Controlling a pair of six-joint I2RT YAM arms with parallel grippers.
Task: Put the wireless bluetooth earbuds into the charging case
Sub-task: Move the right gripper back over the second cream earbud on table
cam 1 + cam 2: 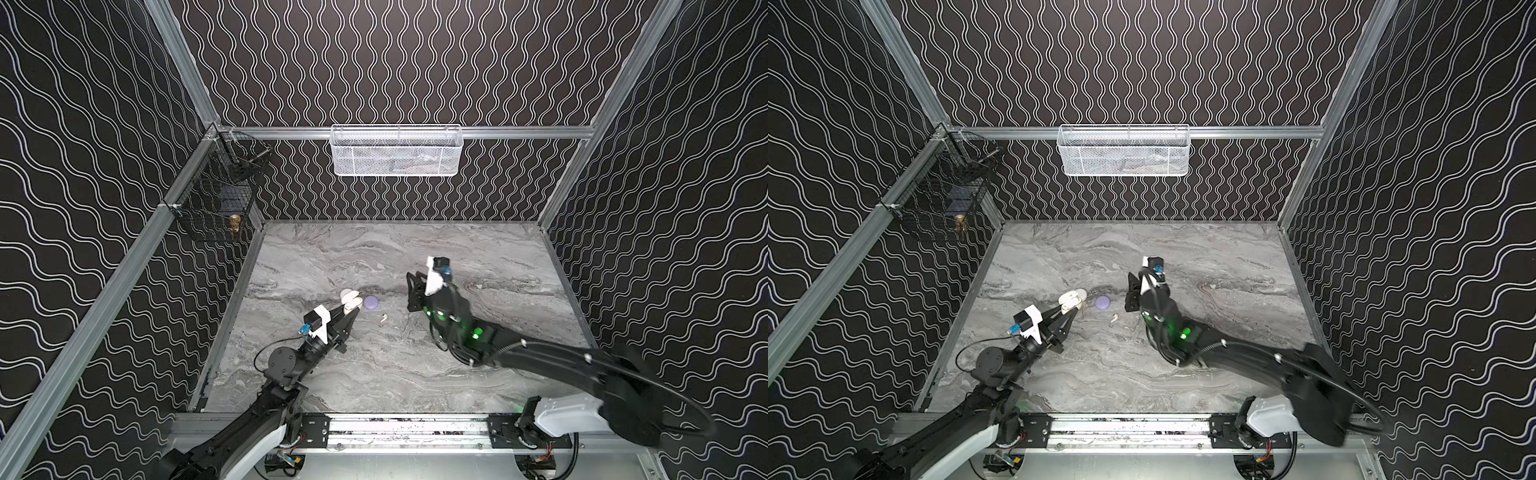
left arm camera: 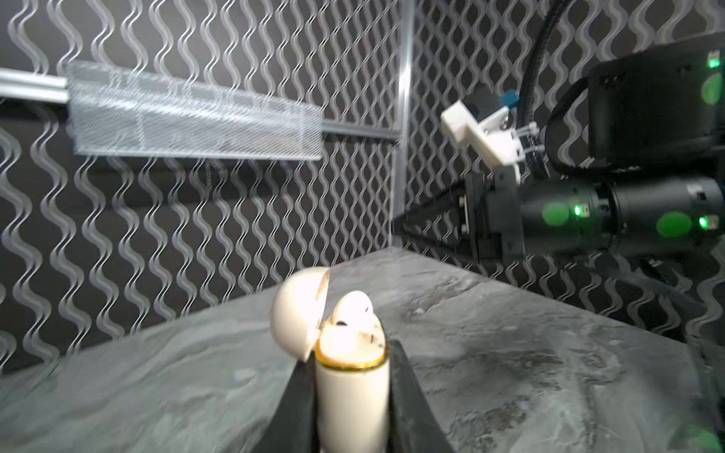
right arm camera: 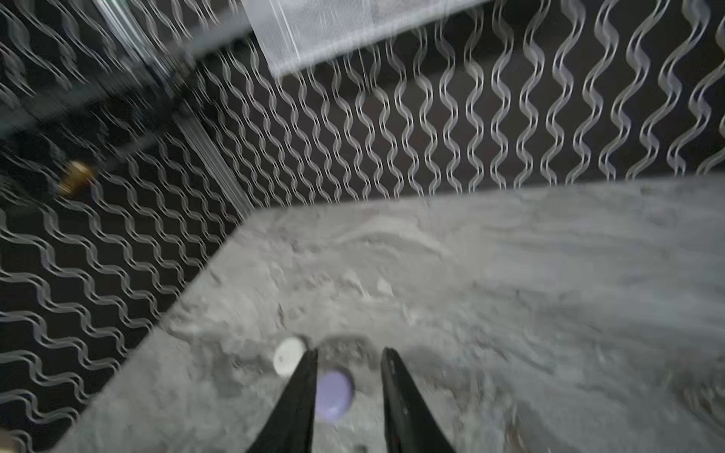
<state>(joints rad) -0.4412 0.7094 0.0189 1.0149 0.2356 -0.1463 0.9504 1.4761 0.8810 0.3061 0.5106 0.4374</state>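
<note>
"Left wrist view first: how far along is it?" asks Mia.

"Partway, I'd judge," says Tom. "The left pincer [image 2: 353,353] is clamped on the body of the white charging case [image 2: 353,396], whose lid [image 2: 298,310] is swung open. The right pincer [image 3: 349,351] hangs with its jaws parted and nothing between them, near the lilac case [image 1: 370,302]. That one sits shut on the tabletop [image 1: 498,257], close to the white case, around the middle and a little toward the left edge. One earbud [image 2: 355,308] is already seated in the white case."

"And what's left?"

"A loose white earbud [image 1: 382,318] lies on the tabletop between the two pincers, nearer the front edge than the lilac case. By my reckoning it wants picking up and seating, then the lid closing. No other earbuds show, and whether the lilac case holds any I cannot tell."

"The room?"

"Black walls [image 1: 83,166] with white wavy lines, set in an aluminium frame [image 1: 415,132], around a grey marbled tabletop. A white mesh basket [image 1: 397,151] hangs on the back wall, a smaller black wire basket [image 1: 216,195] on the left."
</note>
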